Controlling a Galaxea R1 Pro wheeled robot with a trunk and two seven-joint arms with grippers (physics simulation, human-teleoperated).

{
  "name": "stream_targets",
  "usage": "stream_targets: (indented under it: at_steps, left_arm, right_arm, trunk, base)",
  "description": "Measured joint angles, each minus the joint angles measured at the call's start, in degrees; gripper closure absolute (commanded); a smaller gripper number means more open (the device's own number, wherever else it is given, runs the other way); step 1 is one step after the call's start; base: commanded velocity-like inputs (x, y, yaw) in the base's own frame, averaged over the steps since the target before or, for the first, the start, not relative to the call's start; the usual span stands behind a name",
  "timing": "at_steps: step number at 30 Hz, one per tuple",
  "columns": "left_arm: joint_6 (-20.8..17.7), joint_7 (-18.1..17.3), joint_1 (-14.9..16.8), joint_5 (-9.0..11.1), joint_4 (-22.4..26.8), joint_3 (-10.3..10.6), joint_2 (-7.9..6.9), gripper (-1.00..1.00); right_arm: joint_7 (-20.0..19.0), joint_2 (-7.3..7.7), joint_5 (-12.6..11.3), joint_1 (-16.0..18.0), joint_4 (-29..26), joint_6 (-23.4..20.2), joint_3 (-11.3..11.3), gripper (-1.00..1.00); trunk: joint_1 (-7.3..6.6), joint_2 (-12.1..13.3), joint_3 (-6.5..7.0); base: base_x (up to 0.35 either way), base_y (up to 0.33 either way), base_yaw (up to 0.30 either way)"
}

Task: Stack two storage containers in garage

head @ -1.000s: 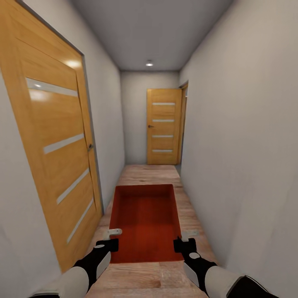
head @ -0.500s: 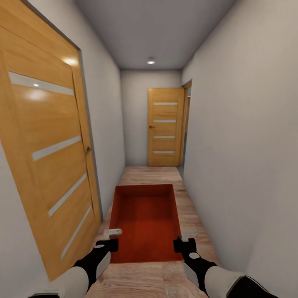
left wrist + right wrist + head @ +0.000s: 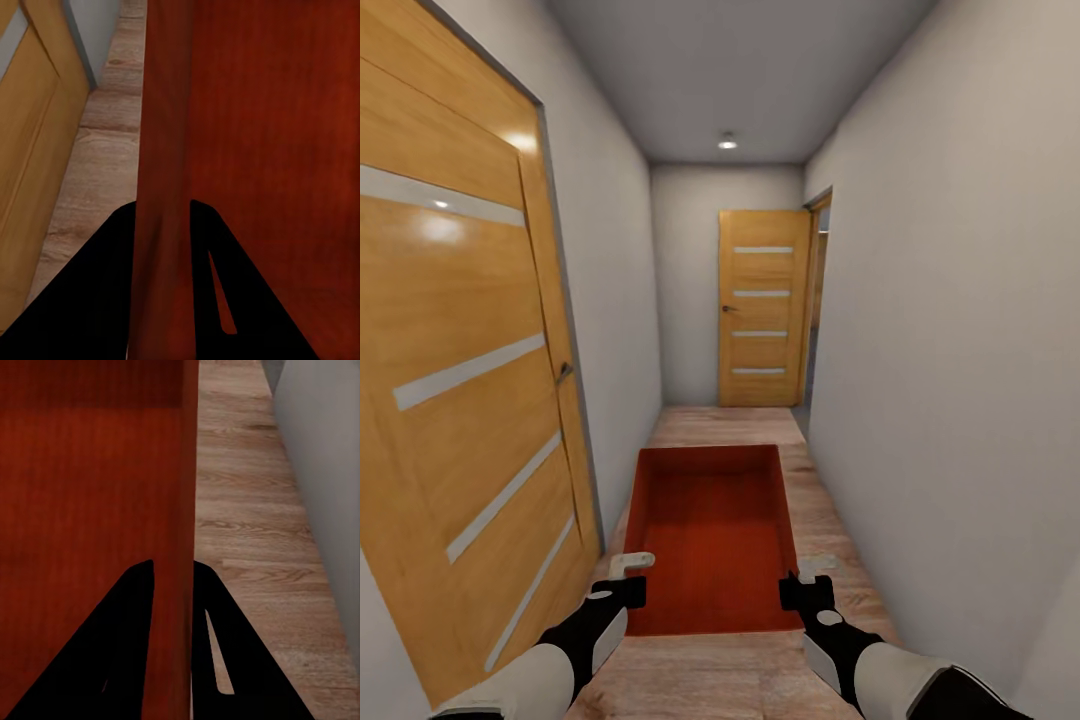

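Storage container (image 3: pixel 710 535) sits out in front of us, held up between our two hands above the wood plank floor (image 3: pixel 830 520) of a narrow hallway. It is an orange-red open bin, and we can see down into it. Its long side points away from us, down the hall.

Our left hand (image 3: pixel 628 578) holds the bin's left wall near the close corner. In the left wrist view, the two black fingers (image 3: pixel 97 300) sit one on each side of that red wall (image 3: pixel 161 225), pinching it. Our right hand (image 3: pixel 800 580) holds the right wall the same way. In the right wrist view, its dark fingers (image 3: pixel 112 660) are pressed on both sides of the wall (image 3: pixel 174 585), one inside the bin and one outside.

Under the bin and just beside it we see the light wood planks. A big wooden door (image 3: pixel 460 380) with pale stripes is close on our left. A plain white wall (image 3: pixel 950 350) is close on our right. At the far end of the hall stands another wooden door (image 3: pixel 763 305) of the same kind, and next to it on the right is an open doorway (image 3: pixel 818 300). A small round light (image 3: pixel 728 143) glows in the grey ceiling.
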State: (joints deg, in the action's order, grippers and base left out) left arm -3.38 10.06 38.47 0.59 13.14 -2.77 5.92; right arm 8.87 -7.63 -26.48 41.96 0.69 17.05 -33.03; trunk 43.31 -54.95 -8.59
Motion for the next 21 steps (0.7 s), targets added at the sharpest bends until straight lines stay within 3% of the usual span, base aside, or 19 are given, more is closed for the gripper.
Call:
stream_targets:
  at_steps: [21]
  left_arm:
    - [0.0,0.03,0.0,0.15,0.01,0.17,-0.01,1.0]
  right_arm:
    - [0.01,0.0,0.03,0.0,0.01,0.03,0.03,1.0]
  trunk:
    - [0.0,0.0,0.0]
  base:
    - [0.321,0.022,0.0]
